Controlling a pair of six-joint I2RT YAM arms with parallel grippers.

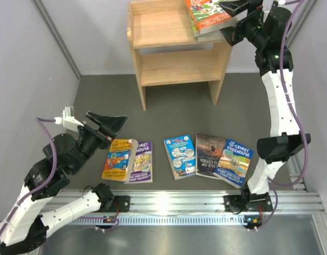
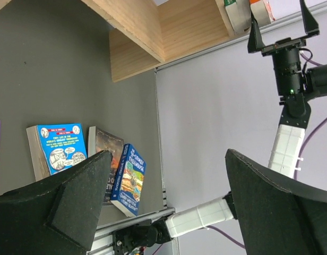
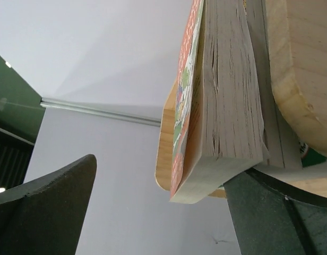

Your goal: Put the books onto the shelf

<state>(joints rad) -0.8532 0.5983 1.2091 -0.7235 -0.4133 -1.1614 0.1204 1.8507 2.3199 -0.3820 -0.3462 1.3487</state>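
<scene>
While scanning the overhead view from nine o'clock across, meet first the left claw (image 1: 117, 129) at nine o'clock, hovering over the dark surface (image 1: 169, 101), jaws spread wide, gripping nothing. Toward three o'clock from it, count five books lying in a row around six o'clock: yellow book (image 1: 117, 159) touching purple book (image 1: 143, 161) along one long edge; then, past a gap, light-blue comic-cover book (image 1: 179, 155); just beside that, dark book (image 1: 209, 155); last, blue Treehouse book (image 1: 233, 162), overlapping the dark one's three-o'clock edge and looking tilted up on it in the left wrist view. Up at twelve o'clock, see the wooden shelf (image 1: 174, 53), two tiers between side panels. On its top tier, at the one-o'clock corner, note a stack of books (image 1: 208, 13), orange-and-green cover uppermost, jutting past the shelf's edge. At one o'clock, find the right claw (image 1: 231, 21), jaws gaping wide on either side of the stack's overhanging corner, not clamped on it; one finger just under that corner in the right wrist view, contact impossible to tell.
</scene>
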